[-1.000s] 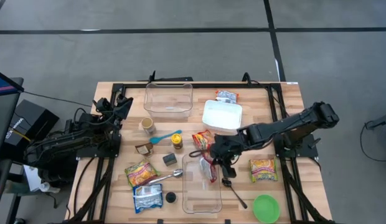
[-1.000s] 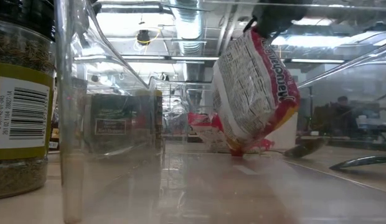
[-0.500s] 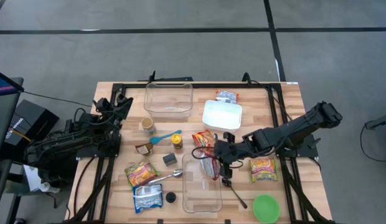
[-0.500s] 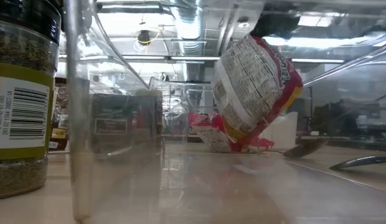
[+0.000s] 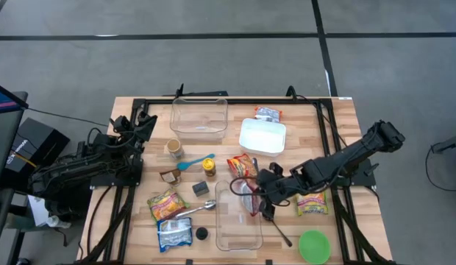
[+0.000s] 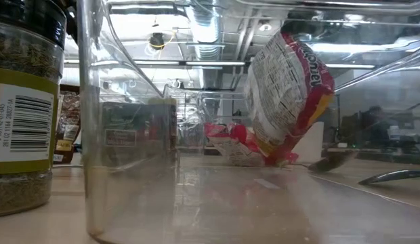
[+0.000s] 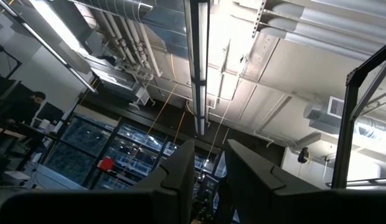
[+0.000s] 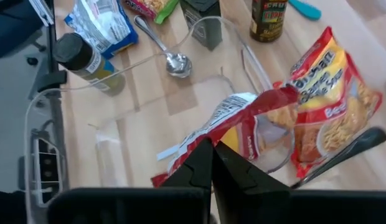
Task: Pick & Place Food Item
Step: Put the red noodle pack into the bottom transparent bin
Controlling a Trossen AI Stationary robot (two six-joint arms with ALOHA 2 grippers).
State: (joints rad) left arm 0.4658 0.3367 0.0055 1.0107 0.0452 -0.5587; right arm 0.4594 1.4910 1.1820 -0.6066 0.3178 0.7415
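A red-and-white ramen packet (image 5: 249, 199) hangs over the right side of a clear container (image 5: 226, 237) near the table's front edge. My right gripper (image 5: 259, 196) is shut on it. In the low view the packet (image 6: 286, 95) hangs tilted inside the clear walls (image 6: 93, 135); whether its lower corner touches the floor I cannot tell. My left gripper (image 7: 210, 163) waits at the table's left edge. It points up at the ceiling, slightly open, with nothing between its fingers. My right gripper pinches the packet between its two fingers at its red edge (image 8: 219, 133), near one end. The fingers slant down from the table's right side. The packet (image 8: 243, 118) hangs tilted below them, inside the container's rim (image 8: 31, 118).
Another ramen packet (image 5: 241, 165) lies just beyond the container and one (image 5: 311, 201) right of it. A spoon (image 5: 276, 227) and green bowl (image 5: 315, 246) are near right. A spice jar (image 5: 208, 168), spoon (image 5: 201, 209), white tub (image 5: 262, 136) and second clear bin (image 5: 198, 116) stand around.
My right gripper has moved a little toward the table's near edge and rolled at the wrist, staying shut. The packet has swung and turned with it, still hanging over the container.
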